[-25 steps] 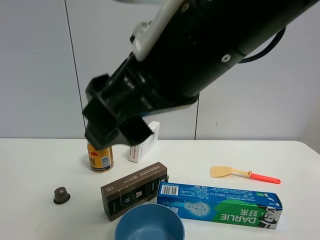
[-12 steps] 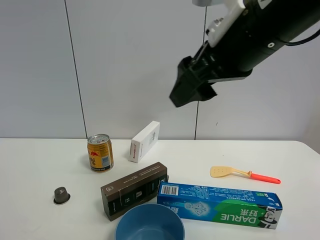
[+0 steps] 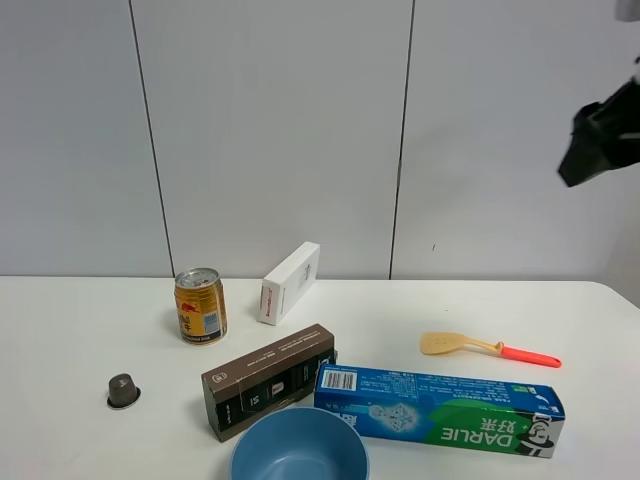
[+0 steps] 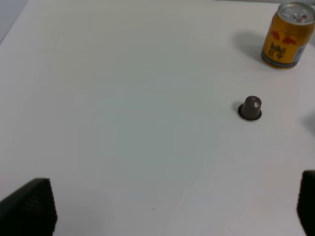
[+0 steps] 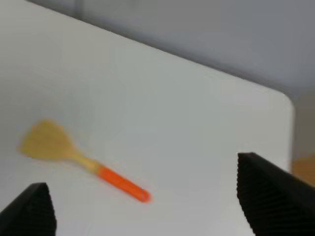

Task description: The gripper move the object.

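The blue bowl (image 3: 300, 452) sits at the table's front edge, between the dark box and the toothpaste box, partly cut off by the frame. My right gripper (image 3: 585, 155) hangs high at the far right edge of the exterior high view, well away from the bowl. In the right wrist view the right gripper (image 5: 147, 206) is open and empty, with the yellow spatula (image 5: 81, 160) on the table beneath it. The left gripper (image 4: 167, 211) is open over bare table; the bowl is hidden in both wrist views.
A gold drink can (image 3: 200, 305) and a white box (image 3: 290, 283) stand at the back. A dark box (image 3: 268, 380), a blue-green toothpaste box (image 3: 440, 410) and a small capsule (image 3: 123, 390) lie nearer the front. The spatula (image 3: 488, 348) lies on the right.
The right arm has swung across to the far right, staying high. The objects on the table have not moved.
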### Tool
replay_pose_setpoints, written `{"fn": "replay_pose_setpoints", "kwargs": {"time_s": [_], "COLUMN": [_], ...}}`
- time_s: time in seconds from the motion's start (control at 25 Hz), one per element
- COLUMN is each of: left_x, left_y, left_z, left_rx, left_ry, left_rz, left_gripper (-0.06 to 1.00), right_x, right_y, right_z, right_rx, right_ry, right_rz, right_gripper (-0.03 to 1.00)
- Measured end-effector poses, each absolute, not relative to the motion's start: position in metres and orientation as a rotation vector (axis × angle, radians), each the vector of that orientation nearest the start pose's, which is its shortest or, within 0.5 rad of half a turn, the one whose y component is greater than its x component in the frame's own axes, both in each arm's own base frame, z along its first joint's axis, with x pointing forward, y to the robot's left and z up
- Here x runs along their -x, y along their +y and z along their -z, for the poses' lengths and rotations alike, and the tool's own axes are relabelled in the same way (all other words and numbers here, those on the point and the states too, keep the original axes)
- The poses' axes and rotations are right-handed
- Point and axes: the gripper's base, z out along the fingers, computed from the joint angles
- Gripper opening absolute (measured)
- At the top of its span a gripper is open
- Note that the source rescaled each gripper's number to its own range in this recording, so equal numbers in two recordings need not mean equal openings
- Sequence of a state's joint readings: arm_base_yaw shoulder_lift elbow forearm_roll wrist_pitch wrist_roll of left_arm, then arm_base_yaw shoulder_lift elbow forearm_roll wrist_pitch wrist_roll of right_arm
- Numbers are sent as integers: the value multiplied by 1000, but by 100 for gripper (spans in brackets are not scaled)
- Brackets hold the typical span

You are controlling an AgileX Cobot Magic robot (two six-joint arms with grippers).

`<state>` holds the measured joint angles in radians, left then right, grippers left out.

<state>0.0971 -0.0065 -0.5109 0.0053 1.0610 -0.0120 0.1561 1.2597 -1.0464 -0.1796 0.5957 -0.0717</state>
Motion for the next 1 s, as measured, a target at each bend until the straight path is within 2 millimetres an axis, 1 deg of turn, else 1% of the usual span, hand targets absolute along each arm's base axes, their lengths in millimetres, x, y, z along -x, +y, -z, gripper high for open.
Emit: {"fn": "replay_pose_setpoints", "kwargs": {"time_s": [0.08,0.16,0.2,0.32,0.44,0.56,0.76,0.88,1.0], "left_x": [7,7,7,7,7,7,7,7,7], "left_y": [0,0,0,0,0,0,0,0,0], "left_z": [-280,-280,-280,-280,-280,-280,-280,-280,-280], "left_rx": [111,111,111,111,111,111,111,111,111], "left_ry": [2025,2025,2025,2025,2025,2025,2025,2025,2025], "left_rz": [-60,-60,-60,-60,-60,-60,-60,-60,-60], "left_gripper": [100,100,100,100,100,100,100,100,100], "right_x": [-258,-241,-233,-200,-163,-129,-77,-47,-22], "right_y": [15,1,-3,-15,-19,-22,-22,-18,-13], "right_z": [-344,-357,-363,-382,-397,-404,-411,-413,-413], "right_rx": [299,229,200,116,55,-11,-106,-120,-101], "right_ry": [2257,2247,2238,2212,2191,2196,2164,2118,2063], "right_rz": [184,214,220,246,275,301,287,233,172], "right_gripper": [74,74,74,74,74,74,74,74,74]}}
